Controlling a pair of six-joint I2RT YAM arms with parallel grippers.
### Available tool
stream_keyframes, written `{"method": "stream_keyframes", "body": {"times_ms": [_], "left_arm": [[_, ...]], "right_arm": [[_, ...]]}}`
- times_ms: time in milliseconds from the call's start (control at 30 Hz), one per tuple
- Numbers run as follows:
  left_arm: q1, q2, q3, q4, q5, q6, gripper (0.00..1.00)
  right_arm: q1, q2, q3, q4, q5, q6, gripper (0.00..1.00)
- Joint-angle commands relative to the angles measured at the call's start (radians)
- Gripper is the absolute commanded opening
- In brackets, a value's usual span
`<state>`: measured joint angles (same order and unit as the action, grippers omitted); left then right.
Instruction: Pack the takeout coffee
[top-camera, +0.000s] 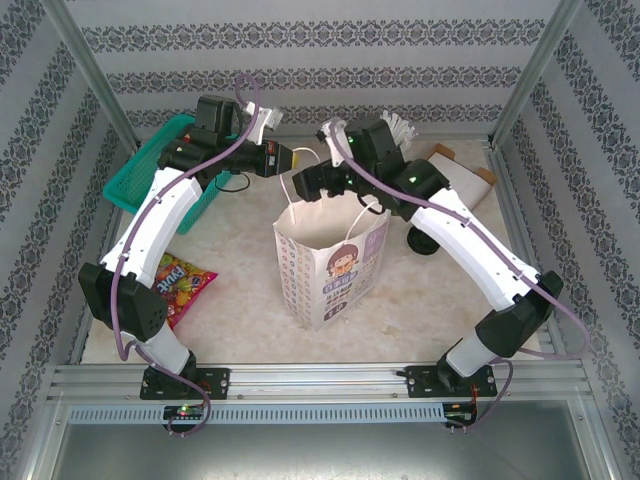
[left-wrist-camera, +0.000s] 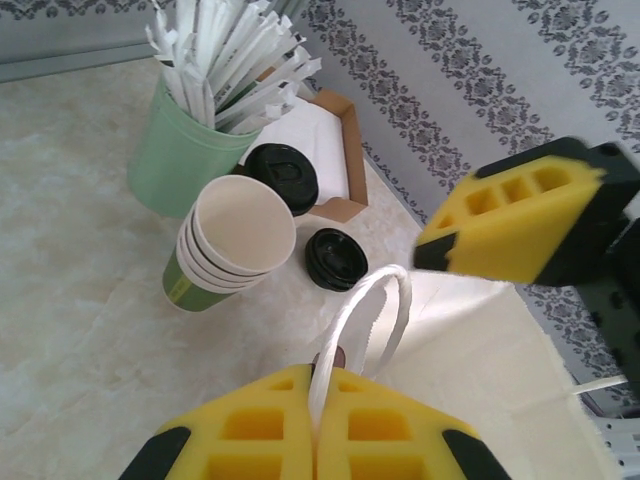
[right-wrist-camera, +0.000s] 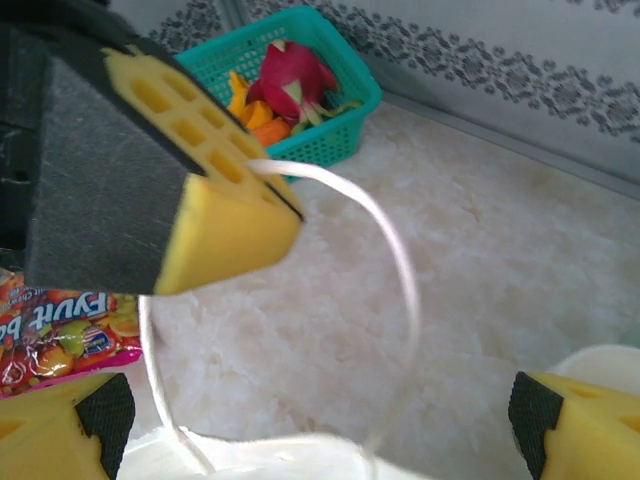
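Two jobs: left hand (left-wrist-camera: 315, 437), clamped on the paper bag (top-camera: 335, 270) handle (left-wrist-camera: 385, 300), should hold it taut; right hand (right-wrist-camera: 320, 415), fingers apart above the bag, should fetch the takeout coffee (top-camera: 422, 243).

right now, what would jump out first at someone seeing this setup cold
The tall printed paper bag standing open mid-table grabs you first, with the left gripper pinched shut on its white handle. The right gripper hangs wide open beside it. At the far left a teal basket holds bright fruit.
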<state>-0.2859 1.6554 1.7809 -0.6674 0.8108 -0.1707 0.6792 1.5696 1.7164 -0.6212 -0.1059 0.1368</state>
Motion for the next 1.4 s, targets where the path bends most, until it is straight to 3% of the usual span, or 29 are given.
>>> {"method": "stream_keyframes", "body": {"times_ms": [0, 200, 367, 533, 633, 700, 800, 867, 967, 1367], "left_arm": [[0.005, 0.004, 0.031, -0.009, 0.060, 0.035, 0.00], [0.006, 0.010, 0.037, -0.020, 0.008, 0.042, 0.00], [0.006, 0.015, 0.041, -0.033, -0.012, 0.058, 0.00], [0.005, 0.024, 0.043, -0.047, 0.017, 0.069, 0.00], [0.006, 0.024, 0.043, -0.055, 0.019, 0.082, 0.00], [0.008, 0.024, 0.045, -0.061, 0.008, 0.083, 0.00], [0.009, 0.027, 0.064, -0.091, -0.015, 0.088, 0.00], [0.009, 0.026, 0.070, -0.100, -0.012, 0.097, 0.00], [0.009, 0.026, 0.072, -0.097, -0.006, 0.105, 0.00], [0.009, 0.024, 0.084, -0.104, 0.025, 0.118, 0.00]], "right_arm": [[0.037, -0.035, -0.087, 0.170, 0.028, -0.080, 0.98], [0.046, -0.113, -0.207, 0.371, 0.062, -0.128, 0.98], [0.044, -0.198, -0.395, 0.611, 0.278, -0.170, 0.98], [0.032, -0.240, -0.525, 0.836, 0.379, -0.116, 0.98], [0.023, -0.237, -0.538, 0.870, 0.422, -0.116, 0.98], [-0.003, -0.245, -0.518, 0.820, 0.383, -0.081, 0.98], [-0.092, -0.254, -0.454, 0.617, 0.154, -0.019, 0.98], [-0.150, -0.248, -0.412, 0.476, 0.001, -0.047, 0.98], [-0.211, -0.223, -0.362, 0.311, -0.115, -0.126, 0.98], [-0.273, -0.094, -0.187, -0.073, -0.349, -0.422, 0.97]]}}
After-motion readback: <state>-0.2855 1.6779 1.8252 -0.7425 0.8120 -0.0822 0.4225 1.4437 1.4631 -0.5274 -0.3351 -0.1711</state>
